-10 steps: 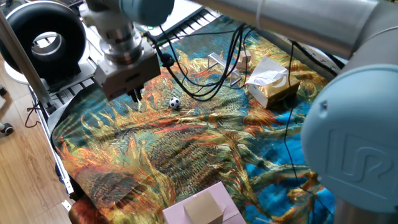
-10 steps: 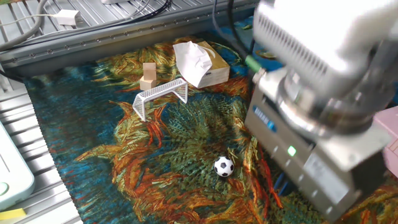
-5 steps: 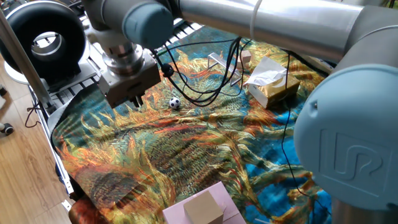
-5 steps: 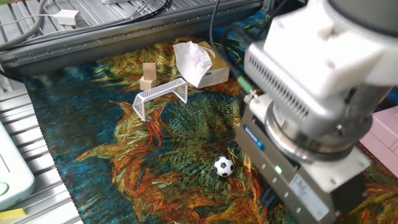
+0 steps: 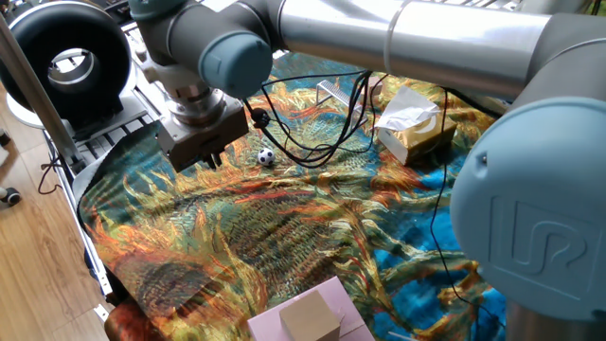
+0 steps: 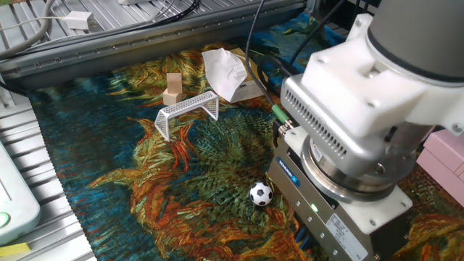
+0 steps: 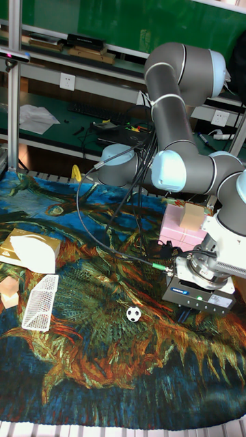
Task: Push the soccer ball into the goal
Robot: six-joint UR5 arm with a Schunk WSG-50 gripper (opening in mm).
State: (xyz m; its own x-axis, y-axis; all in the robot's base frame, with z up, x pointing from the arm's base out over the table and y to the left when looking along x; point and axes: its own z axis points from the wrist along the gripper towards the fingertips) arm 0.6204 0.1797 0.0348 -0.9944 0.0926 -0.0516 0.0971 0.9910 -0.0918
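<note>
- Covering the table is a bright cloth with swirling blue, orange and green patterns.
- On that cloth lies the soccer ball, out in the open.
- Taking the ball as landmark: the gripper hangs just beside it, fingers pointing down at the cloth; whether they are spread or closed cannot be told, and nothing is visibly held.
- The goal stands well apart from the ball, across the cloth.
- Beyond the goal from the ball are a small wooden block and a tissue box.
</note>
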